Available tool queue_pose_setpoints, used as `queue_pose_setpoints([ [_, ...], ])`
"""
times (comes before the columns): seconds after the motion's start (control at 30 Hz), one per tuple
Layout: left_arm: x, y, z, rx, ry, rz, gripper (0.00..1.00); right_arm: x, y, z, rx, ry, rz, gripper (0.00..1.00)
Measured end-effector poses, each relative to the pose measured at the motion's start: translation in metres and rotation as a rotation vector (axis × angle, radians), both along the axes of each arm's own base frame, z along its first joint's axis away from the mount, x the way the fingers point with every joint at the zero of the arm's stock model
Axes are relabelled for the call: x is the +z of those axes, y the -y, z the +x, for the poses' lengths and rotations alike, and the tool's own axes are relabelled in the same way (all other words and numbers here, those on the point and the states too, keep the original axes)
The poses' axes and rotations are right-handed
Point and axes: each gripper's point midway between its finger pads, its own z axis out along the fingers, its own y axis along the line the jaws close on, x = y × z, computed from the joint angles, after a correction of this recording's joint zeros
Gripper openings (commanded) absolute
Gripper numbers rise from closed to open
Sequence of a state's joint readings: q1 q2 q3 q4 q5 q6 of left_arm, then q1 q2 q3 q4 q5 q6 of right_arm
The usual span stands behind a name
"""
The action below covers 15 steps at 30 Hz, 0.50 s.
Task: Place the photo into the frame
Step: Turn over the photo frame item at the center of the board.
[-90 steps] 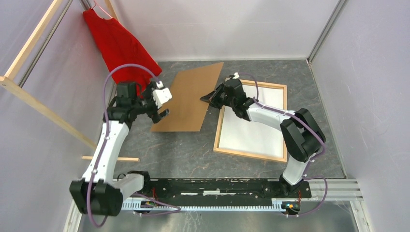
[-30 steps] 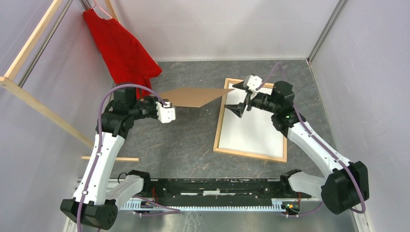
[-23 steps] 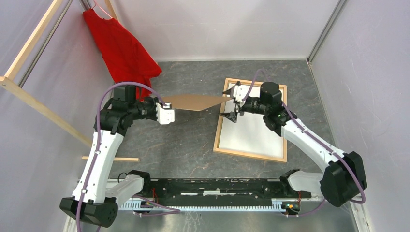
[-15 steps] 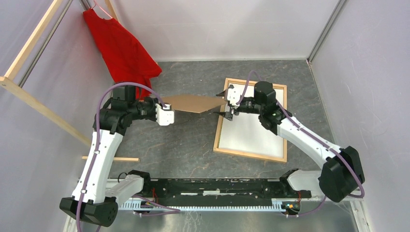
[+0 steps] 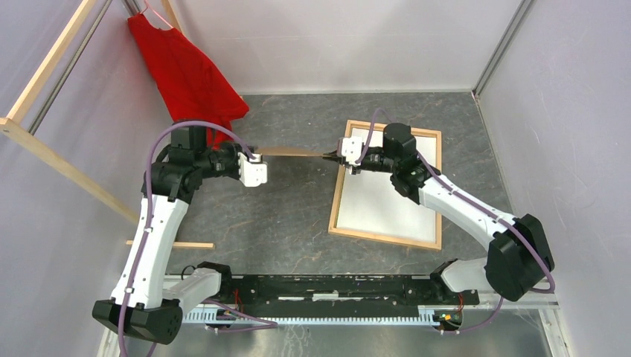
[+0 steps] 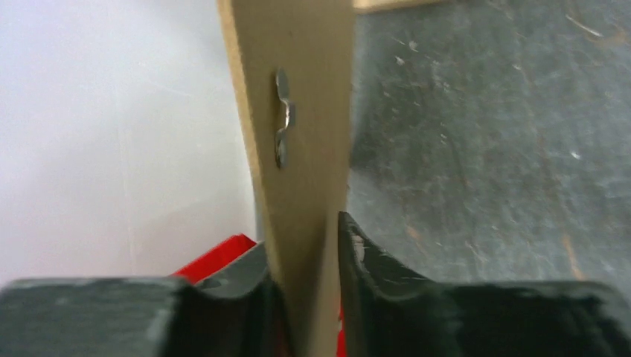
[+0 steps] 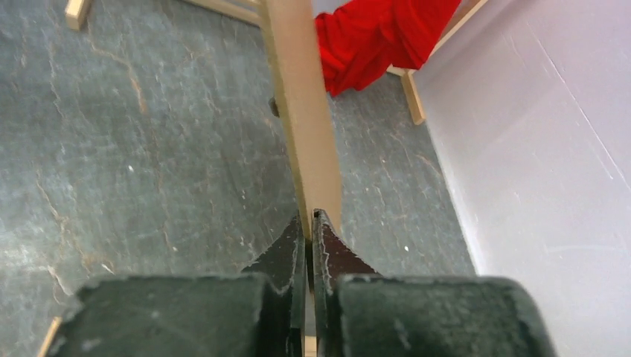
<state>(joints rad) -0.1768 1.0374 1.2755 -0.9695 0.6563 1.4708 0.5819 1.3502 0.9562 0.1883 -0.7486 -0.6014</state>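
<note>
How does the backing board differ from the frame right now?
The backing board is off the table, pinched at one end by the right gripper, with the left gripper partly open around the other; the frame lies flat on it. Board is edge-on from above; frame faces up. Board is solid brown with a metal clip; frame is a light-wood border around a plain sheet, white side up. Both are wood-toned.

Left tool (image 6: 306, 247) partly open, right tool (image 7: 309, 221) pinched

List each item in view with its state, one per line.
Brown cardboard board: held off the table, on edge.
Left gripper: jaws partly open around board.
Right gripper: jaws shut on board.
Light-wood rectangular frame: flat on table, white sheet inside.
Red cloth garment: hanging.
</note>
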Motion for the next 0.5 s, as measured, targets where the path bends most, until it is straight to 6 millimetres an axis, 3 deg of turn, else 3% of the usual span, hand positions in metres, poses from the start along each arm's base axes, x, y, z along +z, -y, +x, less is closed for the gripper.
queue_pose_setpoints([
  [0.07, 0.017, 0.003, 0.013, 0.011, 0.076, -0.034, 0.87, 0.006, -0.001, 0.004, -0.02, 0.01, 0.026, 0.0],
  [0.13, 0.03, 0.005, 0.021, 0.027, 0.121, -0.065, 0.99, 0.014, -0.002, 0.007, -0.049, -0.011, 0.062, 0.0],
  [0.5, 0.111, 0.004, 0.068, 0.227, 0.255, -0.34, 1.0, 0.036, -0.014, 0.043, -0.21, -0.338, 0.267, 0.0],
])
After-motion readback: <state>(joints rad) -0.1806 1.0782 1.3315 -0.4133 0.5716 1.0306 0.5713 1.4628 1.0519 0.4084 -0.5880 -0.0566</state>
